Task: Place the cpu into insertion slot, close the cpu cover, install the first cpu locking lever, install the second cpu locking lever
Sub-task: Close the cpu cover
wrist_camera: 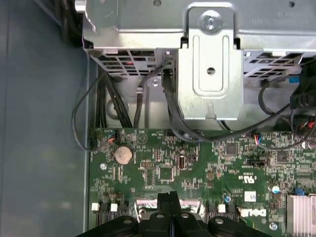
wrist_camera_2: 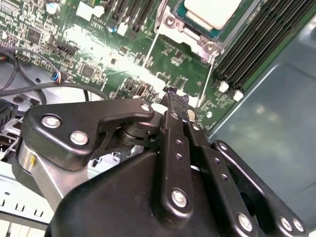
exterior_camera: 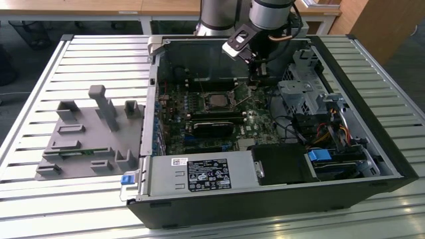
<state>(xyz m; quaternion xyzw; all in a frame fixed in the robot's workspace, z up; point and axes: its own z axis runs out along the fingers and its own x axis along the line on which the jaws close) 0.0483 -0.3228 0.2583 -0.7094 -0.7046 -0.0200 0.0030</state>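
The cpu (wrist_camera_2: 210,11) lies in the insertion slot (exterior_camera: 218,101) on the green board, its pale metal top showing. The silver cpu cover (wrist_camera_2: 169,23) frames it and looks laid down over it. A thin wire locking lever (wrist_camera_2: 208,79) runs along the socket's edge toward my fingers; in the exterior view it slants up beside the socket (exterior_camera: 246,99). My gripper (exterior_camera: 256,82) hangs over the board on the exterior view's right of the socket, a short way from it. Its black fingertips are shut together in both wrist views (wrist_camera_2: 175,95) (wrist_camera: 170,196), with nothing seen between them.
A metal drive cage (exterior_camera: 302,94) with cables (wrist_camera: 173,113) stands close on the exterior view's right. Long black memory slots (wrist_camera_2: 252,44) run past the socket, and a black module (exterior_camera: 212,125) lies nearer. A grey fixture (exterior_camera: 86,134) sits outside the case.
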